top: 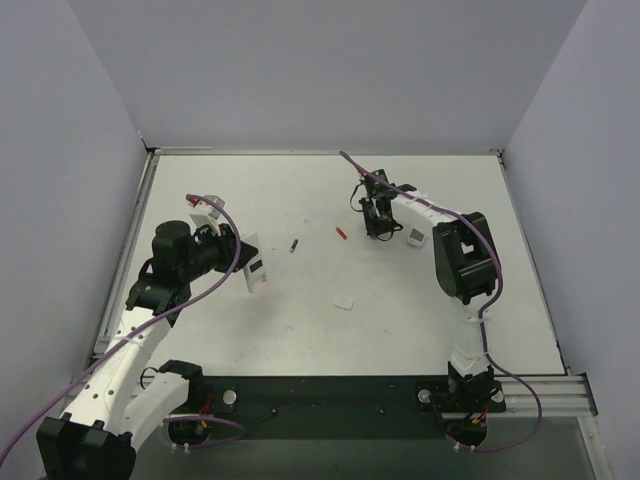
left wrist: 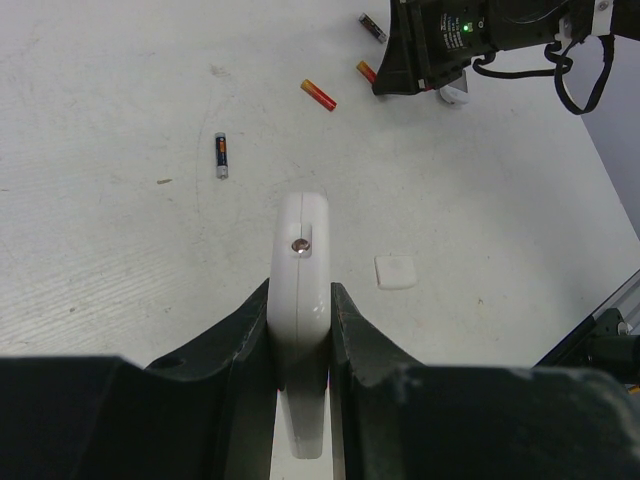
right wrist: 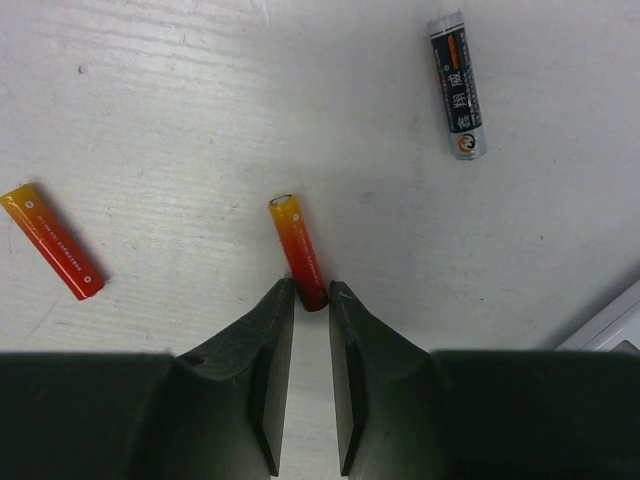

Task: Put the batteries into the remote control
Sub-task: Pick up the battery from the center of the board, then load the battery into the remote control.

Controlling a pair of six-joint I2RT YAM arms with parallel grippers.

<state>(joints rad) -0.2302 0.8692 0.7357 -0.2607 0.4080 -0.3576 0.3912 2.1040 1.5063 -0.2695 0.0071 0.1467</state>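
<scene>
My left gripper point(left wrist: 301, 292) is shut on the remote control point(left wrist: 302, 225), held edge-on so its white side shows. In the top view the remote point(top: 253, 263) sticks out to the right of the gripper point(top: 238, 256). My right gripper point(right wrist: 311, 290) is low over the table, its fingertips pinching the near end of one red battery point(right wrist: 296, 243). The other red battery point(right wrist: 52, 256) lies loose to its left and also shows in the top view point(top: 341, 233) and the left wrist view point(left wrist: 319, 94).
Two dark batteries lie on the table, one mid-table point(top: 294, 245) point(left wrist: 221, 155) and one by the right gripper point(right wrist: 458, 85). A small white cover point(top: 344, 302) point(left wrist: 396, 271) lies near the front. A white-faced remote point(top: 415, 236) sits beside the right arm.
</scene>
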